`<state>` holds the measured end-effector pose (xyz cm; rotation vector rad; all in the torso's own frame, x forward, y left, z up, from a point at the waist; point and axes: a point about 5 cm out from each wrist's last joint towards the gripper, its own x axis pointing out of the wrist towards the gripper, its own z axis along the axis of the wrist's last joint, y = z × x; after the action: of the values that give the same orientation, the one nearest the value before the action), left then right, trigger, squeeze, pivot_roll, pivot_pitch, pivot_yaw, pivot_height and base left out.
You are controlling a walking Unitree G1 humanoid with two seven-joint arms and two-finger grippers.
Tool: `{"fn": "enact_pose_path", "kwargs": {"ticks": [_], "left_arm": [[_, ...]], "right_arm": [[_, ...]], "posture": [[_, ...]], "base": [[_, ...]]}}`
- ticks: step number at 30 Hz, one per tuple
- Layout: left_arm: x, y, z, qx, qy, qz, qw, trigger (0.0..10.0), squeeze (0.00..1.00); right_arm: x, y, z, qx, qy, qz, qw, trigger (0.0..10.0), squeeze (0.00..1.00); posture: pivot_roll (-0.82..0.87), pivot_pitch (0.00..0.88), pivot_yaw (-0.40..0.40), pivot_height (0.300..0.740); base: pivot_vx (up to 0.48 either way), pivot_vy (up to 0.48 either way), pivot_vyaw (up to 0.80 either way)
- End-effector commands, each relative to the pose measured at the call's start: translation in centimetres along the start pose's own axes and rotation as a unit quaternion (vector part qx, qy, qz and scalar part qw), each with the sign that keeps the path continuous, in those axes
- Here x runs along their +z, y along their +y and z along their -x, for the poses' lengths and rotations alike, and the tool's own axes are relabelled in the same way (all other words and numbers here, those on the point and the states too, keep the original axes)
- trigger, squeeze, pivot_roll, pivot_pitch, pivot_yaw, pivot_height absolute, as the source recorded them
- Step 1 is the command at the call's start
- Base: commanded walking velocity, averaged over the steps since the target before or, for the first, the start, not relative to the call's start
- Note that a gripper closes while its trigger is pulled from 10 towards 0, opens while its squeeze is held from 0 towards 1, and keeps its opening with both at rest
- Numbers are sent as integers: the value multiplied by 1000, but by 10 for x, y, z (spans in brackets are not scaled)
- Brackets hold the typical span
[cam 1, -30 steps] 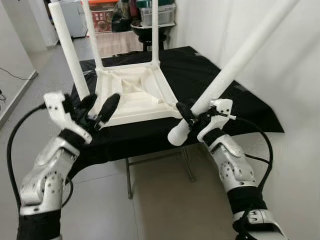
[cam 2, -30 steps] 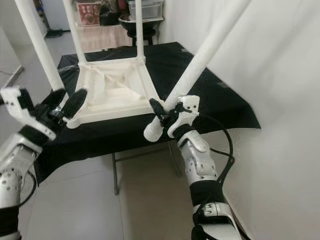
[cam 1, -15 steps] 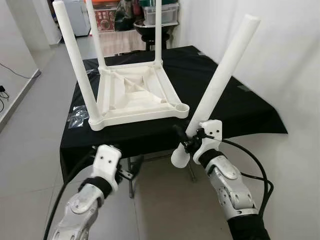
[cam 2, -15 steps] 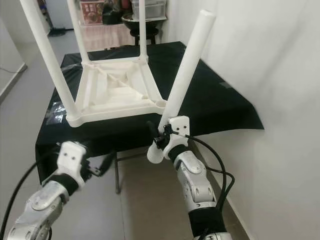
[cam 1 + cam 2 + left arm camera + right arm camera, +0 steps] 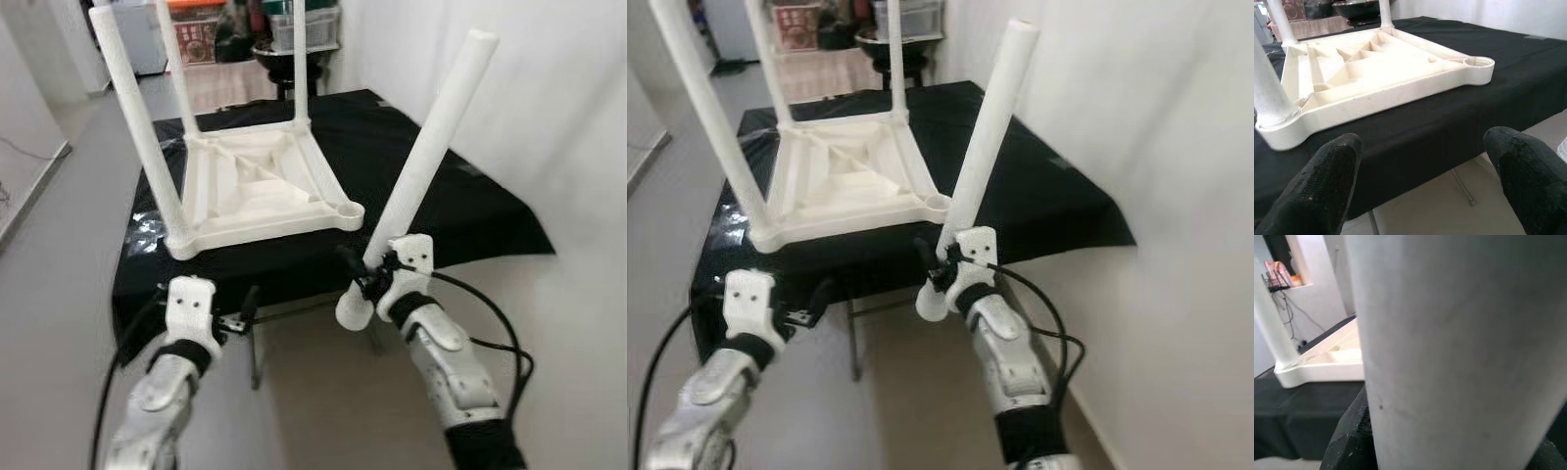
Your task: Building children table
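An upturned white children's table [image 5: 257, 191] lies on a black-clothed table [image 5: 470, 206]. Three white legs stand up from it, the nearest [image 5: 137, 137] at its near left corner. Its near right corner socket [image 5: 348, 210] is empty. My right gripper [image 5: 375, 281] is shut on a loose white leg [image 5: 436, 147] near its lower end. That leg leans up and to the right, in front of the cloth's edge and just below the empty socket; up close, it is the leg [image 5: 1449, 357]. My left gripper [image 5: 1425, 186] is open, low before the table's front edge.
A white wall [image 5: 578, 147] runs close on the right. The black table's folding frame [image 5: 257, 343] shows under the cloth between my arms. A clear plastic bag [image 5: 147, 230] lies on the cloth at the left. A stool and storage boxes [image 5: 294, 49] stand behind.
My left gripper has dropped from the table's near left corner to below the cloth's edge. The right gripper has come down and the loose leg now stands steeper.
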<state>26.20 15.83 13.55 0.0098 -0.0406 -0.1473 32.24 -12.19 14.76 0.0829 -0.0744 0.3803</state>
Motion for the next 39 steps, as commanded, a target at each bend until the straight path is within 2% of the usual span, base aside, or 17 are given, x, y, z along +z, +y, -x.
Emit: {"fn": "enact_pose_path", "kwargs": {"ticks": [1, 33, 37, 39], "left_arm": [[1, 1, 1, 2, -4, -13, 1000, 10000, 0], [1, -3, -2, -15, -12, -30, 999, 10000, 0], [4, -2, -3, -18, -19, -34, 999, 10000, 0], [10, -1, -5, -18, -30, -31, 999, 10000, 0]], "right_arm": [[5, 3, -1, 5, -8, 1, 1000, 10000, 0], [5, 3, -1, 8, -7, -19, 1000, 10000, 0], [12, 0, -1, 14, -30, -34, 999, 10000, 0], [24, -6, -2, 14, -55, -8, 998, 10000, 0]], "posture": [[-104, 0, 13, 740], [-104, 0, 16, 740], [-100, 0, 19, 740], [-97, 0, 21, 740]], "base": [[296, 0, 0], [335, 0, 0], [337, 0, 0], [336, 0, 0]]}}
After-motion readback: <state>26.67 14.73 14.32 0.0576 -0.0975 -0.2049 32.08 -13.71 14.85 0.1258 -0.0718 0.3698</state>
